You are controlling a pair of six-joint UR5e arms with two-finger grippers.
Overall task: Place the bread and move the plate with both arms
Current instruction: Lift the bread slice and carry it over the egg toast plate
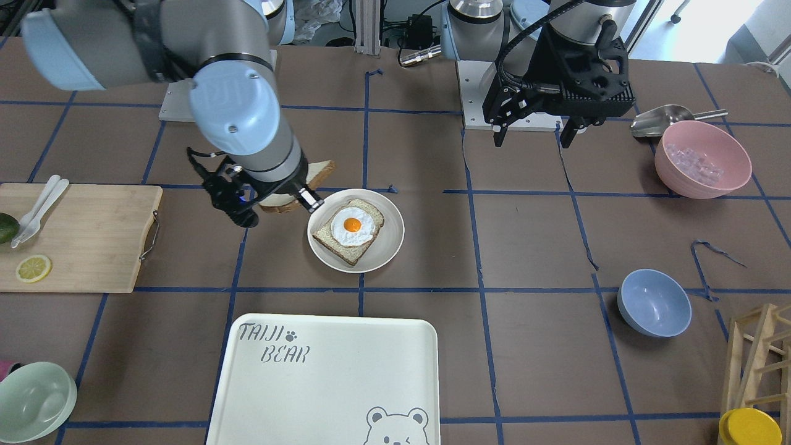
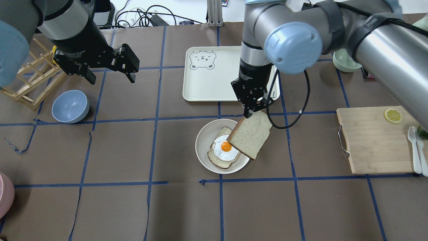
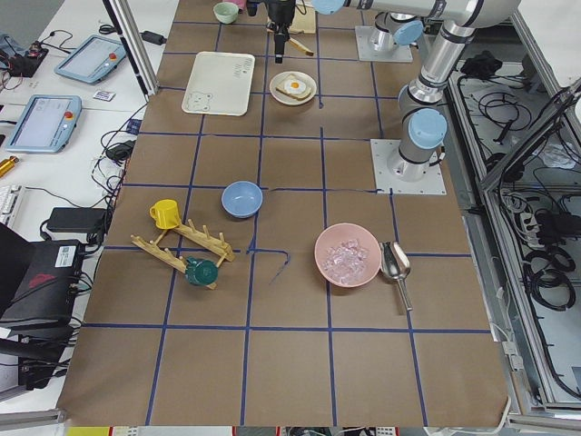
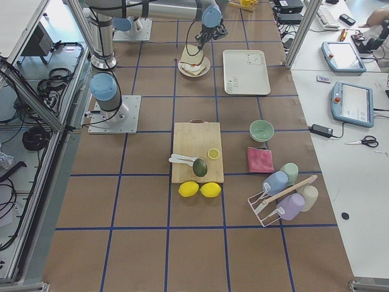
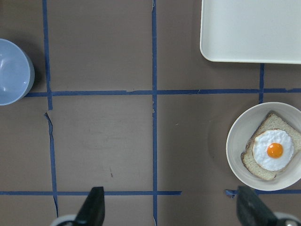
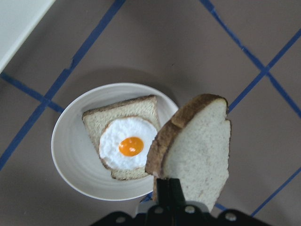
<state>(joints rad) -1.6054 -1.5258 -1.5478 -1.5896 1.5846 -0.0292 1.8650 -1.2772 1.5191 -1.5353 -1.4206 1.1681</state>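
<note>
My right gripper (image 2: 253, 113) is shut on one end of the plain bread slice (image 2: 250, 134) and holds it tilted in the air over the right edge of the small off-white plate (image 2: 202, 147). In the right wrist view the bread (image 6: 197, 146) hangs from the shut fingers (image 6: 167, 190) beside the plate (image 6: 70, 146). On the plate lies another slice bearing a fried egg (image 2: 224, 149). My left gripper (image 2: 112, 77) is open and empty, raised well to the left of the plate. The plate also shows in the left wrist view (image 5: 235, 150).
The cream "TAIJI BEAR" tray (image 2: 207, 77) lies just beyond the plate. A blue bowl (image 2: 70, 105) and a wooden rack (image 2: 30, 80) stand at the left. A cutting board (image 2: 371, 140) with cutlery and lemon lies at the right. A pink bowl (image 1: 701, 157) stands near the left arm's base.
</note>
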